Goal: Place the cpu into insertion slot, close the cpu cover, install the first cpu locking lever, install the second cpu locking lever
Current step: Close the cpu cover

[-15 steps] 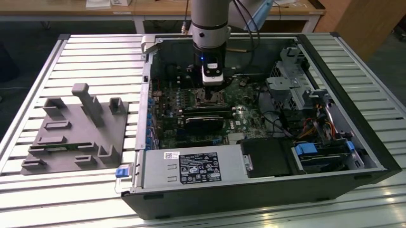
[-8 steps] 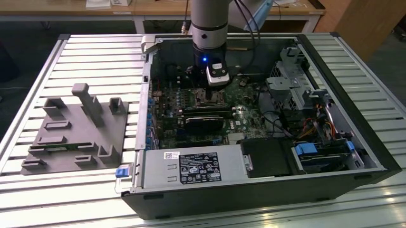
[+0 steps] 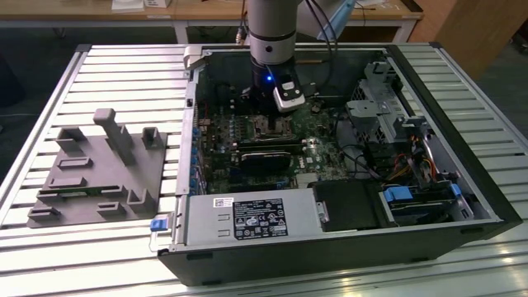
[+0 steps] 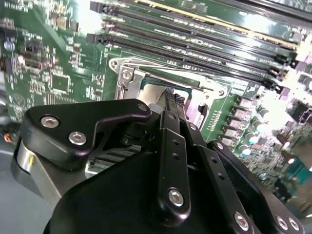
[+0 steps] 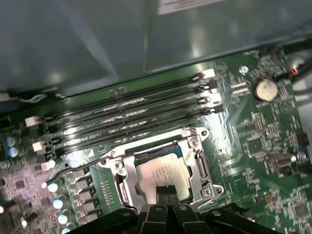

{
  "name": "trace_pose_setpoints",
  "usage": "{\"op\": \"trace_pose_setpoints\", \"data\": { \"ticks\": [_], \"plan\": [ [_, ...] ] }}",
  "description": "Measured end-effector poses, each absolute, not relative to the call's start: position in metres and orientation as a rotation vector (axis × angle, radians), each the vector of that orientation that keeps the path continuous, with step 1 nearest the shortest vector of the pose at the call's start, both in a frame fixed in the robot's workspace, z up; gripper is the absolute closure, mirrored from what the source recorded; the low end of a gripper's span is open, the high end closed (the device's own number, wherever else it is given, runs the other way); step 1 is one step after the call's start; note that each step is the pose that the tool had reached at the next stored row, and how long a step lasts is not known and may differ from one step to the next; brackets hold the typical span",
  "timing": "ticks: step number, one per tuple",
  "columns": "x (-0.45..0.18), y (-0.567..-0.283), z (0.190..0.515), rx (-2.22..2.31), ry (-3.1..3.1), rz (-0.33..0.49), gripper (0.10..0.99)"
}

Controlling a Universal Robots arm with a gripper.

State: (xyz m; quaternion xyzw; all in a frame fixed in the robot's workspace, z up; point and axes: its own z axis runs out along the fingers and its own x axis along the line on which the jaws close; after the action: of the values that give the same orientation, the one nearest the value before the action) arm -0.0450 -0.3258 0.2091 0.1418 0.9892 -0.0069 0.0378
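Slatted metal table (image 3: 123,74), open case (image 3: 347,260); closed claw (image 5: 165,190) at cpu (image 5: 158,168).

Your exterior view sits high and back, looking down into the open case (image 3: 330,253) on the worktop (image 3: 123,74), arm (image 3: 272,25) at the far side. Both wrist views ride close over the board (image 5: 263,146), looking past the jaws. First wrist view looks steeply down; second wrist view is lower, more slanted. Both share the slot (image 5: 156,155), cpu (image 5: 158,173) and card slots (image 5: 131,114). Exterior view catches the same board, far off.
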Motion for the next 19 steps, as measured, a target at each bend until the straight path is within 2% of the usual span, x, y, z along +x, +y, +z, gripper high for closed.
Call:
{"op": "trace_pose_setpoints", "data": {
  "ticks": [19],
  "plan": [
    [-0.0451,-0.3258,0.2082,0.145,3.071,0.038,0.980]
  ]
}}
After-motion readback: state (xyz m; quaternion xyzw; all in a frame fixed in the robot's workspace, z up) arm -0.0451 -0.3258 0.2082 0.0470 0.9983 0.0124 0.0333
